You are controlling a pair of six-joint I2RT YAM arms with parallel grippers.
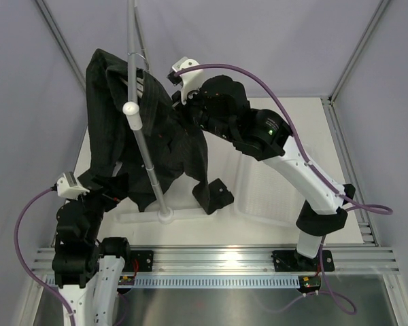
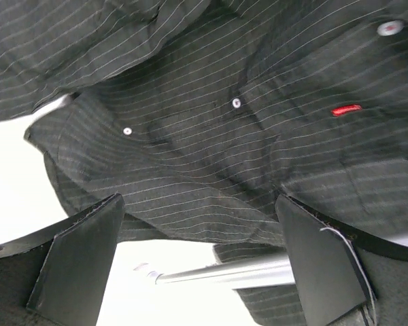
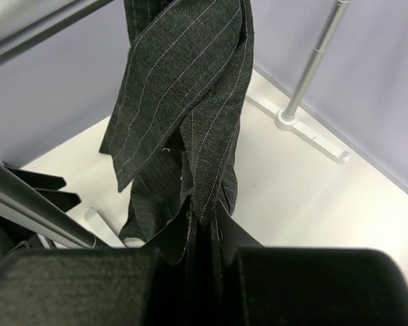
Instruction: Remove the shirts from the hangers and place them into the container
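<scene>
hanging shirt (image 3: pixel 183 122) pinched in right tool (image 3: pixel 201 261)

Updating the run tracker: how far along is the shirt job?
Done: no shirt in the container yet. In hand: right gripper shut on the shirt, which hangs at the rack pole; left gripper open beneath it. Left: free it, drop it in.

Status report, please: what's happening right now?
Right end effector shut on black pinstriped cloth shirt. Left end effector open, near shirt. Grey metal rack pole crosses it.
</scene>
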